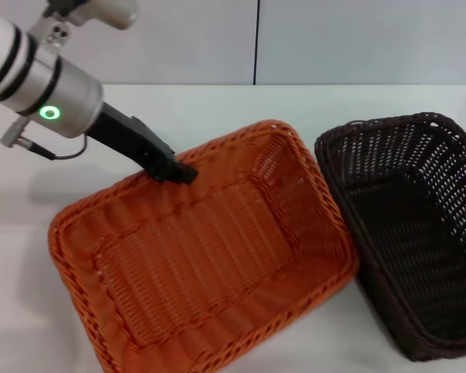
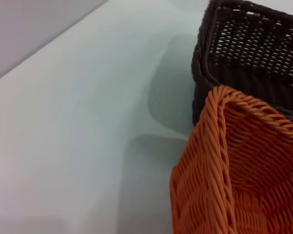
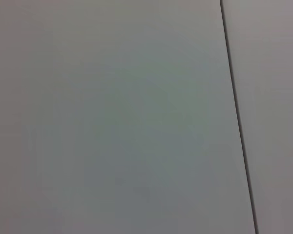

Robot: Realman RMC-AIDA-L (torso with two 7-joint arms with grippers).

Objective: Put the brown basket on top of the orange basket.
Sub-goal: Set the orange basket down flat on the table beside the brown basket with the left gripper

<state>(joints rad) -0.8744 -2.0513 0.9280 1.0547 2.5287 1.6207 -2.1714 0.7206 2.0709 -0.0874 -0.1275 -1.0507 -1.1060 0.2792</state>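
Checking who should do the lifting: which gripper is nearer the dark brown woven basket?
Left. The left gripper is at the far rim of the bright orange woven basket, beside the dark brown woven basket. The right gripper is out of view.

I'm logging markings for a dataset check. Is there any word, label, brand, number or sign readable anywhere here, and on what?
None readable.
orange basket: plain weave, no label.
brown basket: plain weave, no tag.
left arm: only a round green light, no text.
left gripper at the orange basket's far rim: unmarked.
white table: no print.
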